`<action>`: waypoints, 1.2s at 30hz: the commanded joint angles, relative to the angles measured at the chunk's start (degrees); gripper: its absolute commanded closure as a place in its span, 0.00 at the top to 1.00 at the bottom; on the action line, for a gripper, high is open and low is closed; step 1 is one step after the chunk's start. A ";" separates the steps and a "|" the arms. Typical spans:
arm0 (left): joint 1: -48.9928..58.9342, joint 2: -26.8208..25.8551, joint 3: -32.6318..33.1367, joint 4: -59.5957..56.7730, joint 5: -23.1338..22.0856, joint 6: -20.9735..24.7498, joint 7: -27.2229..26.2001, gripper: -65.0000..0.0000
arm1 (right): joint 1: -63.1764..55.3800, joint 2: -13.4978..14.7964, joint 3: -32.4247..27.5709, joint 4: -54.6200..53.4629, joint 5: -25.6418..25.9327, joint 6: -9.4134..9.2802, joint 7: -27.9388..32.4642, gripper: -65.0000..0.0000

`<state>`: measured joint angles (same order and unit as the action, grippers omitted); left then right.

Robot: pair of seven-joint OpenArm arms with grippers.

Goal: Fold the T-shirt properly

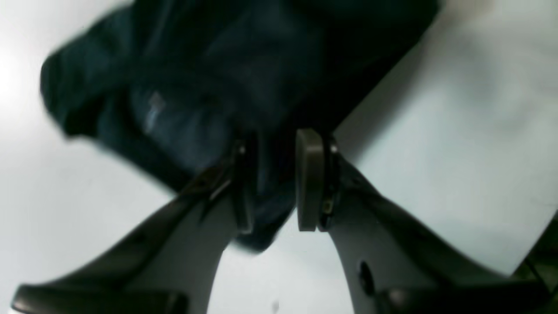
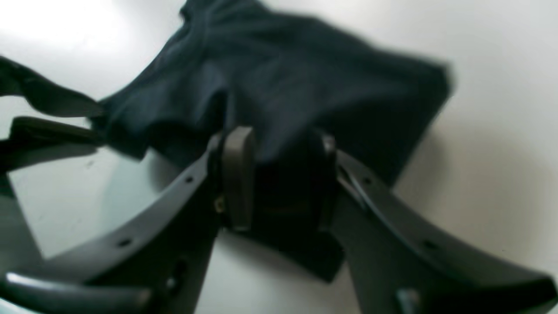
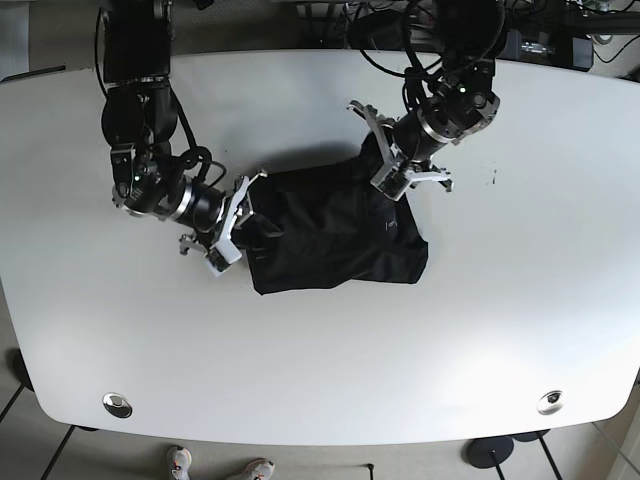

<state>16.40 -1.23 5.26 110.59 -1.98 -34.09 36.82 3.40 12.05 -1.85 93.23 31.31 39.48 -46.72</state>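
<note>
The T-shirt (image 1: 209,87), seen from the left wrist camera, is a dark, blurred bundle of cloth on the white table (image 1: 457,131). A fold of it runs down between the pads of the left gripper (image 1: 274,179). The jaws stand a little apart with fabric filling the gap, so we judge this gripper to be gripping the cloth rather than merely hovering over it, though the blur keeps us from being sure how firmly.

From the right wrist camera we see the T-shirt (image 2: 305,74) spread away from us across the table (image 2: 492,174), rumpled and ridged. An edge of it lies beneath the pads of the right gripper (image 2: 279,179). Here too the jaws are partly closed with cloth only beneath them, not held.

In the base view the T-shirt (image 3: 335,235) lies near the middle of the table (image 3: 320,360), partly gathered, with a fairly straight lower edge and a bunched upper side. The right gripper (image 3: 228,228) hovers over its left side and the left gripper (image 3: 395,165) holds its upper right corner, which looks lifted slightly.

We judge that we are partway through a fold or a spreading pull, with only the left arm holding the garment. The next move calls for the left grip to carry the cloth, keeping tension even so the fabric lands flat without bunching or slipping from the pads.
</note>
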 commanded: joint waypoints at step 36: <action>8.17 -4.52 -21.04 1.90 -7.47 -5.91 -4.77 0.28 | 18.36 -7.88 1.19 -15.56 -10.34 0.52 5.62 0.29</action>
<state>25.06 -5.26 -15.49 111.46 -8.69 -40.16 33.54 20.05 4.23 -0.78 76.38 18.90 39.66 -42.50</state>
